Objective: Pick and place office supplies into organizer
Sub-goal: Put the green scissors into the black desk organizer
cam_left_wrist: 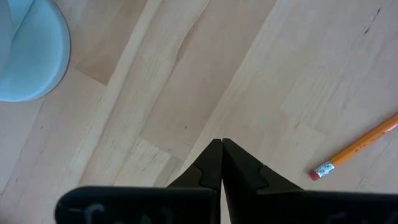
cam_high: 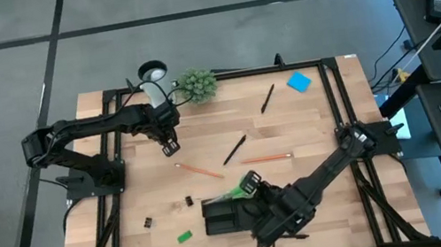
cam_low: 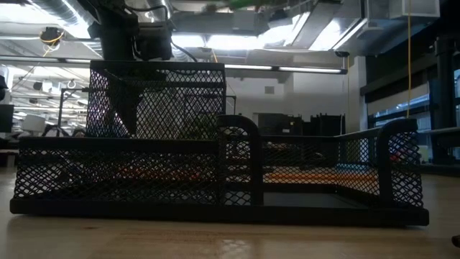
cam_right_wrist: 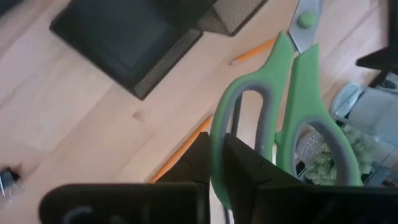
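Observation:
The green-handled scissors (cam_right_wrist: 292,93) are up in the air in my right gripper (cam_right_wrist: 216,163), which is shut on them just past the far edge of the black mesh organizer (cam_high: 221,217), also seen in the low view (cam_low: 215,173). My left gripper (cam_left_wrist: 221,146) is shut and holds nothing; it hovers over bare wood at the far left (cam_high: 170,145), near an orange pencil (cam_left_wrist: 357,149). Two black pens (cam_high: 235,149) (cam_high: 267,98), two pencils (cam_high: 200,171) (cam_high: 271,158), a blue pad (cam_high: 299,82), binder clips (cam_high: 147,220) and a green eraser (cam_high: 184,235) lie flat on the table. My right gripper pinches the rim of one handle loop (cam_right_wrist: 219,127) between its two fingers. It comes slanting down from above, from the table's right side. The scissors are lifted clear of the table, closed, with the blades (cam_right_wrist: 305,25) pointing on past the fingertips.
A white desk lamp and a small green plant (cam_high: 197,84) stand at the far edge, close to my left arm. A black frame rail (cam_high: 338,104) runs along the table's right side. Open wood lies between the pens and the organizer.

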You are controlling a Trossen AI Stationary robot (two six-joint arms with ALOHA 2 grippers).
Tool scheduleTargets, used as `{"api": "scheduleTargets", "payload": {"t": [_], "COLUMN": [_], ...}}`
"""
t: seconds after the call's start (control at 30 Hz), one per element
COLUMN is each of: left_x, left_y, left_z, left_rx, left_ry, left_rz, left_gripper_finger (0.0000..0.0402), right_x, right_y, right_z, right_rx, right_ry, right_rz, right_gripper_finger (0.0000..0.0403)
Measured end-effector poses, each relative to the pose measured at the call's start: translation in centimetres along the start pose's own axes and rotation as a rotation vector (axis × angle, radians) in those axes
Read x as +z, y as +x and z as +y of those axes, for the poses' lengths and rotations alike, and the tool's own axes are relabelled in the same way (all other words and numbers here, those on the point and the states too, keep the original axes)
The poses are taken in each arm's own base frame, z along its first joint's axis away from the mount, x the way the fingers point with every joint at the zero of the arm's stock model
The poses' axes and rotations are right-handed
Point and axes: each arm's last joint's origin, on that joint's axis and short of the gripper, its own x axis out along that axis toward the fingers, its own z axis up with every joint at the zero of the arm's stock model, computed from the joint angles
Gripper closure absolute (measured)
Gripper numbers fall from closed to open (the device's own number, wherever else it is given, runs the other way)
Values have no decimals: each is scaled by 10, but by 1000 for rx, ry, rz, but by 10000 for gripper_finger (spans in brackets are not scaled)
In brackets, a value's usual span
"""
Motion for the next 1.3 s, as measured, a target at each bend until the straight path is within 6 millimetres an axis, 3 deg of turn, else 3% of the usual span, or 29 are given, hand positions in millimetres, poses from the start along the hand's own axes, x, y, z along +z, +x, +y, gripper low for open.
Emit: {"api": "scheduleTargets", "payload": {"t": [0.3,0.67,0.93,1.3], "left_x": [0,0,0,0], "left_y": [0,0,0,0], "left_z": [0,0,0,0], "left_rx": [0,-1,0,2], "left_ry": [0,-10,-26,-27], "left_rz": [0,-4,-4,-4], "left_gripper_finger": [398,398,398,398], "right_x": [0,0,0,9], "right_y": [13,25,26,37], "right_z": [5,-5,-9,-5], "right_rx": [11,-175,-181,-177], "right_ry": [-156,-423,-573,-644], "right_rz": [47,146,168,169], "right_gripper_finger": [374,371,374,374]}}
